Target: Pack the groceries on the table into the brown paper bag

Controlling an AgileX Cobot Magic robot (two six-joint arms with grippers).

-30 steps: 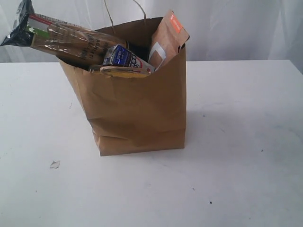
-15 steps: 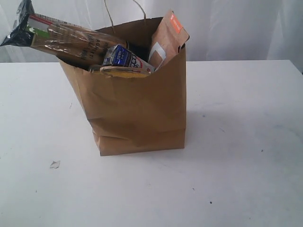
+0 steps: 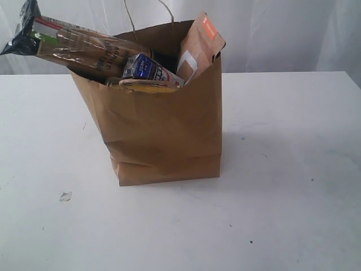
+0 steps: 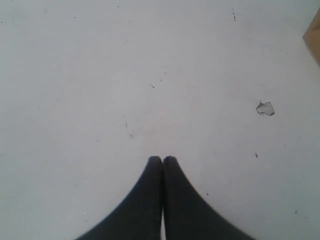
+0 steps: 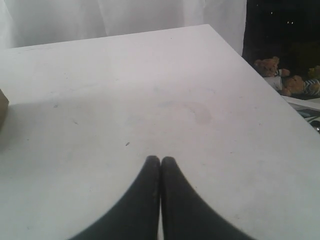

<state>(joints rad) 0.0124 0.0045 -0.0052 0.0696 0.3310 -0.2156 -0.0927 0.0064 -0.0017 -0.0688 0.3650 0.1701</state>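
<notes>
- The brown paper bag point(image 3: 163, 135) stands upright on the table point(image 3: 282, 197), mid-view, a bit toward 9 o'clock.
- The long spaghetti pack point(image 3: 73, 48) pokes out of the bag's top toward 10 o'clock — tilted.
- The brown pouch with orange label point(image 3: 198, 45) sticks up at the 1 o'clock corner.
- The blue-white pouch point(image 3: 148, 69) lies betw. those two, with a yellowish item point(image 3: 148, 86) just under it.
- A white crumb point(image 3: 65, 196) lies at 8 o'clock from the bag.
- L gripper point(image 4: 162, 159) & R gripper point(image 5: 160, 158) — tips pressed tight, nothing in them, over the table.

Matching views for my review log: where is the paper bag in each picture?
Exterior: bag at centre, upright.
Left wrist: bag corner only, at the frame edge, beyond the crumb.
Right wrist: bag corner only, at the frame edge.
Shared landmark: the white table.
</notes>
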